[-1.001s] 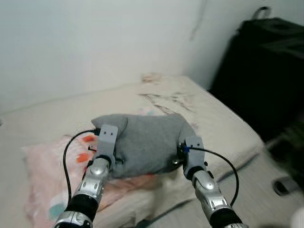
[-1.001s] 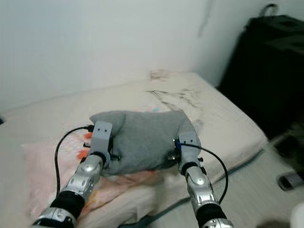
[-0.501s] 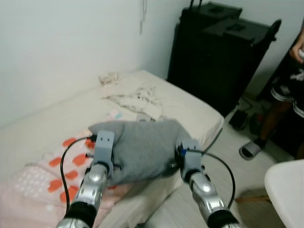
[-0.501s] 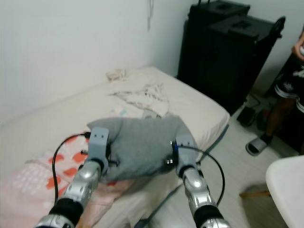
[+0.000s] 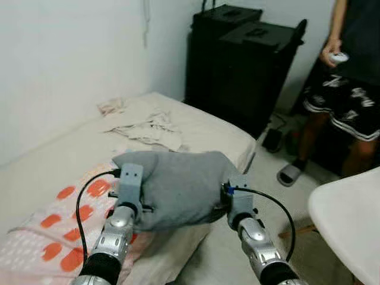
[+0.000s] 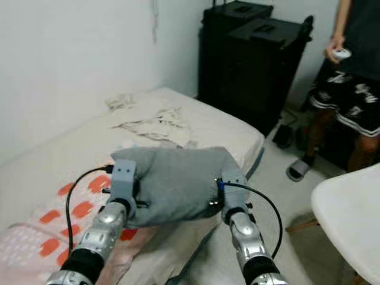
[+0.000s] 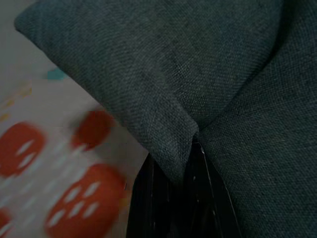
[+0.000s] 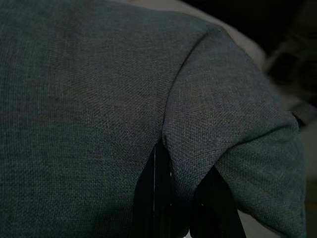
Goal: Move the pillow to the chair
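Behind the bed [image 5: 196, 127], my view had swung right, revealing a person [image 5: 347, 89] and white chair [image 5: 350, 219]; left gripper [image 5: 132, 196] and right gripper [image 5: 234, 196] stayed clamped on the grey pillow [image 5: 178, 187].

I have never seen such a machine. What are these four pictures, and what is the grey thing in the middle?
This is a walking humanoid robot with two silver arms. The two wide pictures come from its head cameras, looking down. The two dark close-ups come from cameras on its wrists. The left tool and the right tool each pinch a fold of a soft grey fabric pillow, holding it up above a cream bed. A red-dotted pink blanket lies on the bed. A white chair stands at the right, with a person behind.
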Motion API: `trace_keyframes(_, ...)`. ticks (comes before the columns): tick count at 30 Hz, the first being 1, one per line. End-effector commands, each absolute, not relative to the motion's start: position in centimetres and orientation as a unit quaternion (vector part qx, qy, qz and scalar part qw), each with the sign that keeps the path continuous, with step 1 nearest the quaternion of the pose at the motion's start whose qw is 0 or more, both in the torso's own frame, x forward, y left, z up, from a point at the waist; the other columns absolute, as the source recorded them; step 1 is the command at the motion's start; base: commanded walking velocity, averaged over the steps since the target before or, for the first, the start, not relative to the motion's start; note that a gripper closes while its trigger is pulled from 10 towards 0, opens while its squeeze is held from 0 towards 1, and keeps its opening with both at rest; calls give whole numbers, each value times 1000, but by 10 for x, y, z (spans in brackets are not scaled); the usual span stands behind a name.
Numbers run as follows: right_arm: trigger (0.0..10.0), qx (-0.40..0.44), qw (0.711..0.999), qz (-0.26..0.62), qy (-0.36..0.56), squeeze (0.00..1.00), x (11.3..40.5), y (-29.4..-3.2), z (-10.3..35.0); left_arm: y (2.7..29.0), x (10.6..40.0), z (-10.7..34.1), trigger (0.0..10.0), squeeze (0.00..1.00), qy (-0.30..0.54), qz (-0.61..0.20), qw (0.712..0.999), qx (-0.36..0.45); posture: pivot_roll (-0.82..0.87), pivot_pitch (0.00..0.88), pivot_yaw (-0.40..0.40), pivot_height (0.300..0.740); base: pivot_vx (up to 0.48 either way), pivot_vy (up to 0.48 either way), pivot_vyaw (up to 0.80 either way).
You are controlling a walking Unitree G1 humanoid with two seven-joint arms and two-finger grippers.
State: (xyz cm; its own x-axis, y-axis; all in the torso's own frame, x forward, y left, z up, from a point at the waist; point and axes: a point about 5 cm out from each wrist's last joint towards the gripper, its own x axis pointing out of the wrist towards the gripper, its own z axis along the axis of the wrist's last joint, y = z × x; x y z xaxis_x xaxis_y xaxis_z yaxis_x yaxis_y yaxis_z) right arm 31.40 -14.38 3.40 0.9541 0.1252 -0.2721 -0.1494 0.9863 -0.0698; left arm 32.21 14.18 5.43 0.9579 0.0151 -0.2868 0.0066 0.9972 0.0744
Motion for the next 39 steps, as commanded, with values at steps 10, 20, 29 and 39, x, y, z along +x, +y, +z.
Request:
trace_keyframes(10, 10000, -26, 987, 48, 148, 0, 309, -148, 27, 135, 327, 64, 10000, 0, 137, 2, 990, -31, 54, 25, 1, 740, 0, 0, -800)
trace_keyframes(20, 10000, -42, 989, 47, 133, 0, 310, -150, 30, 131, 331, 68, 10000, 0, 121, -17, 991, 54, 54, 37, 3, 740, 0, 0, -800)
trace_keyframes(29, 10000, -24, 990, 17, 140, 0, 305, -161, 26, 133, 335, 76, 10000, 0, 127, -12, 992, 10, 64, 56, 26, 740, 0, 0, -800)
trace_keyframes(39, 10000, -25, 991, 11, 133, 0, 302, -164, 26, 138, 334, 76, 10000, 0, 110, -17, 993, 38, 62, 63, 41, 740, 0, 0, -800)
